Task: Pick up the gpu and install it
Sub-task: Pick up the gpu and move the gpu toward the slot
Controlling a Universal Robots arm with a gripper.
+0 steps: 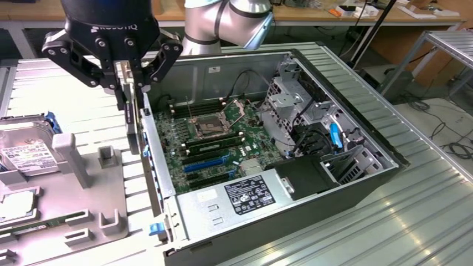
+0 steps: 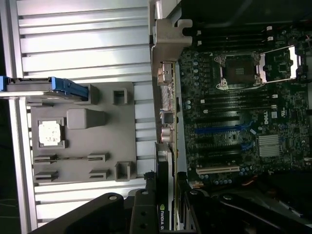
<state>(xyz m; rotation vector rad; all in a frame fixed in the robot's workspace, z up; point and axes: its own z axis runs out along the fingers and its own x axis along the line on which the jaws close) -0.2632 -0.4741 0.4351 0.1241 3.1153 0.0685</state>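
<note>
Gpu (image 1: pixel 134 130) hangs on its edge, pinched between the fingers of the pincer (image 1: pixel 132 80), beside the computer case (image 1: pixel 214 69) wall on the exterior view's left.

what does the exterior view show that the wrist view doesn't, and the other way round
Exterior view: the labelled power supply, the drive cage, the silver arm and workbenches behind.
Wrist view: the logo printed on the gpu and the connectors along its silver bracket.
Both: the tool shut on the gpu, which is held on edge and not seated in a slot, the motherboard with its processor socket, and the grey fixture.
</note>
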